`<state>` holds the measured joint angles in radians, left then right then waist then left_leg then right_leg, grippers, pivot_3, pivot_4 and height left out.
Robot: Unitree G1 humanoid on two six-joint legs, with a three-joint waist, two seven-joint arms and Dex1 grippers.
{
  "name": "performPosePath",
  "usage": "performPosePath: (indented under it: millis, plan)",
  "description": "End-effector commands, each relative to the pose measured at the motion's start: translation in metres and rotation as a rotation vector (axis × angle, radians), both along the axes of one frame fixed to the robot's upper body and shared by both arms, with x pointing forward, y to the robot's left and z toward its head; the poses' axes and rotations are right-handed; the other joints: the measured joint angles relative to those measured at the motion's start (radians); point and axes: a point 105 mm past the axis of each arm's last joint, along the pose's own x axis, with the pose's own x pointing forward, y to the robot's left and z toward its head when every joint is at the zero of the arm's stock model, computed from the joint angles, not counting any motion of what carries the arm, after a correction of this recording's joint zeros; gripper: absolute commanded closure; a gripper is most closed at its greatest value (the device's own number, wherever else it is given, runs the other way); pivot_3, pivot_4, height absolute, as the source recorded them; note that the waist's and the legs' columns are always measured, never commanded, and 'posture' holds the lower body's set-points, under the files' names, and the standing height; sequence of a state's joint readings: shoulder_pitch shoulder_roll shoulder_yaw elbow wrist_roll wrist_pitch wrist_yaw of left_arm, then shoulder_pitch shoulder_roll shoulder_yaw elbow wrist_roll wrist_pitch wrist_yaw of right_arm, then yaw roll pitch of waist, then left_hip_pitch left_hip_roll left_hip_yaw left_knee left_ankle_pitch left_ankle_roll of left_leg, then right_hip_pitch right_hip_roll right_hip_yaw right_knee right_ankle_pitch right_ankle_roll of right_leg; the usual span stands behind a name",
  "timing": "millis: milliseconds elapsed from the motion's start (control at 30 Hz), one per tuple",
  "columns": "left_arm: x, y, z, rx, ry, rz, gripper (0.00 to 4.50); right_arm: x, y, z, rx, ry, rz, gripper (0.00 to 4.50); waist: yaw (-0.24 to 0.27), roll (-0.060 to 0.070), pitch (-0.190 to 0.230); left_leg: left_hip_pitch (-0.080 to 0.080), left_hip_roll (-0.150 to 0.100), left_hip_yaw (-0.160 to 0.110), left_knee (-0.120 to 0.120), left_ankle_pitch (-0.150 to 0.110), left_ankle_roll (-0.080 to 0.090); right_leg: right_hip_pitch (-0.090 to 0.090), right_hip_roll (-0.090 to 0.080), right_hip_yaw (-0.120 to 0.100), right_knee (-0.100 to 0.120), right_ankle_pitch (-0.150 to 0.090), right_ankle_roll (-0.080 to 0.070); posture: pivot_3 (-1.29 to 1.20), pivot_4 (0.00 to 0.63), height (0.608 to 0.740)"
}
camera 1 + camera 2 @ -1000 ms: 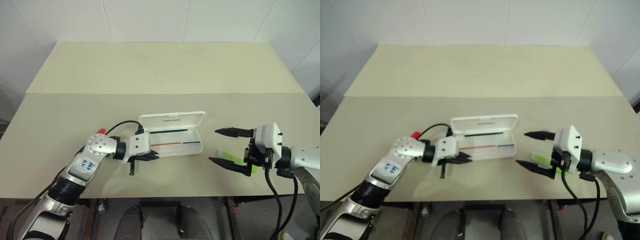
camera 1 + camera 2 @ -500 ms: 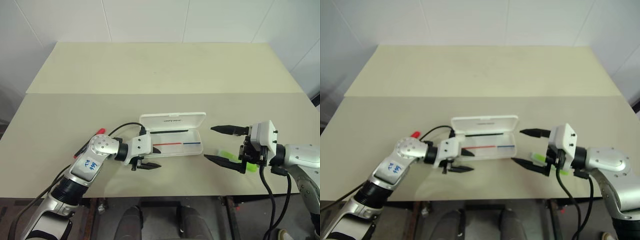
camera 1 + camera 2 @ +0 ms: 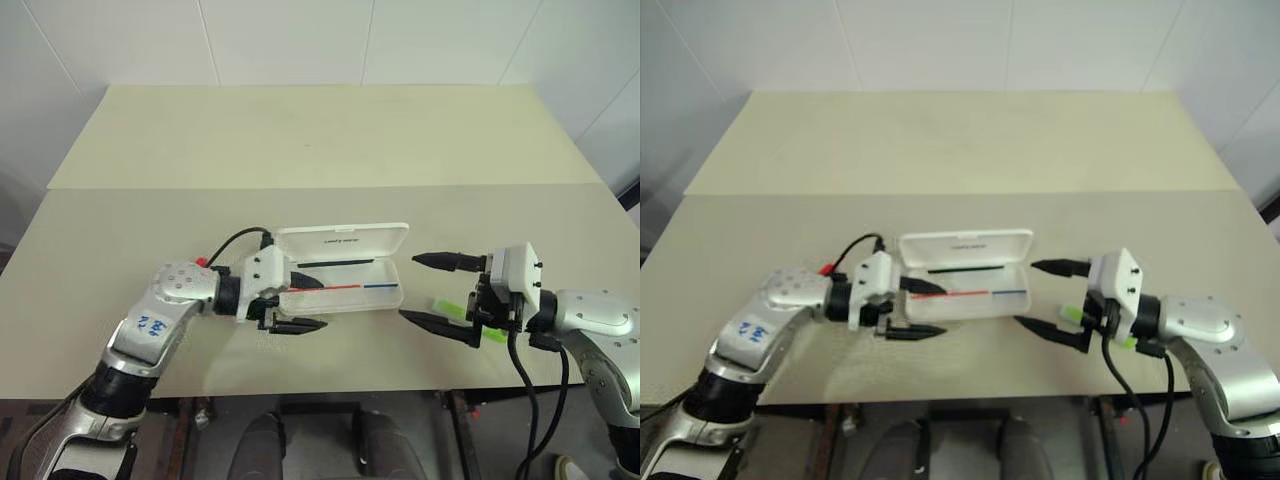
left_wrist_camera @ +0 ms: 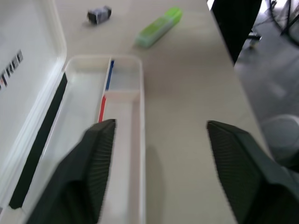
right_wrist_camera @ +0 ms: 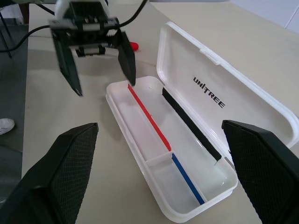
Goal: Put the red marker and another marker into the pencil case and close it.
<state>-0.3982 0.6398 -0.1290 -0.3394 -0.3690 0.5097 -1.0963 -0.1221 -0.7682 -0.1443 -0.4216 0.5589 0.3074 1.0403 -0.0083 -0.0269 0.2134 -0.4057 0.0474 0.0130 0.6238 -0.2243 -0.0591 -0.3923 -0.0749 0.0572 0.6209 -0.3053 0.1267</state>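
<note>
The white pencil case (image 3: 343, 268) lay open on the beige table (image 3: 320, 140), lid tipped back. The left gripper (image 3: 303, 302) hovered at the case's left end, fingers spread wide and empty. The right gripper (image 3: 424, 290), also wide open and empty, hung off the case's right end above the green highlighter (image 4: 158, 27). The red marker (image 5: 133, 45) lay behind the left arm.

Silver arms, white wrists, black cables, ribbed black pincers.
</note>
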Motion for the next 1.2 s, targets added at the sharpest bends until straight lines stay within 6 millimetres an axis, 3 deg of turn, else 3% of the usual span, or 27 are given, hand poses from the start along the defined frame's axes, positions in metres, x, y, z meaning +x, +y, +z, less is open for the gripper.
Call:
performPosePath:
  millis: [33, 233, 367, 533, 733, 933, 1200]
  plan:
    - [-0.023, 0.012, 0.020, -0.046, 0.009, -0.040, 0.02, 0.002, 0.004, 0.012, 0.028, -0.040, 0.019, 0.00, -0.008, 0.000, 0.000, 0.000, 0.000, 0.000, 0.000, 0.000, 0.000, 0.000, 0.000, 0.000, 0.000, 0.000, 0.000, 0.00, 0.150, 0.740]
    - [-0.049, 0.040, 0.028, -0.045, 0.070, 0.037, 0.02, 0.001, 0.015, 0.021, 0.042, -0.061, 0.087, 0.00, -0.023, 0.000, 0.000, 0.000, 0.000, 0.000, -0.001, 0.000, 0.000, 0.000, 0.000, 0.000, 0.000, 0.000, -0.001, 0.00, 0.150, 0.740]
    - [-0.055, 0.060, 0.034, -0.085, 0.038, 0.203, 0.02, 0.005, 0.023, 0.036, 0.083, -0.096, 0.115, 0.00, -0.023, 0.000, 0.000, 0.001, 0.001, 0.000, -0.001, 0.000, 0.000, 0.000, -0.001, 0.000, 0.000, -0.005, -0.011, 0.00, 0.150, 0.740]
    - [-0.064, 0.103, 0.018, -0.113, 0.001, 0.494, 0.02, 0.001, 0.041, 0.057, 0.153, -0.115, 0.207, 0.00, -0.027, -0.001, 0.000, 0.001, 0.002, 0.001, -0.001, 0.000, 0.000, 0.000, -0.001, 0.000, 0.000, -0.006, -0.012, 0.00, 0.150, 0.740]
    - [-0.055, 0.150, 0.008, -0.023, -0.165, 0.772, 0.02, -0.006, 0.052, 0.052, 0.131, -0.089, 0.296, 0.00, -0.019, -0.003, -0.001, 0.001, 0.002, 0.001, -0.002, 0.000, 0.000, -0.001, -0.002, -0.002, -0.003, -0.007, -0.014, 0.00, 0.150, 0.740]
    - [-0.050, 0.189, -0.001, 0.040, -0.205, 0.970, 0.02, -0.003, 0.052, 0.049, 0.129, -0.083, 0.288, 0.00, -0.024, -0.006, -0.003, 0.000, 0.002, 0.006, -0.005, -0.001, 0.001, 0.000, -0.004, 0.001, -0.011, -0.004, -0.018, 0.00, 0.150, 0.740]
    - [-0.035, 0.213, -0.022, 0.083, -0.217, 1.071, 0.02, -0.005, 0.053, 0.048, 0.136, -0.083, 0.265, 0.00, -0.022, -0.007, -0.004, 0.001, 0.003, 0.006, -0.013, -0.003, 0.000, -0.003, -0.003, 0.000, -0.012, -0.005, -0.019, 0.00, 0.150, 0.740]
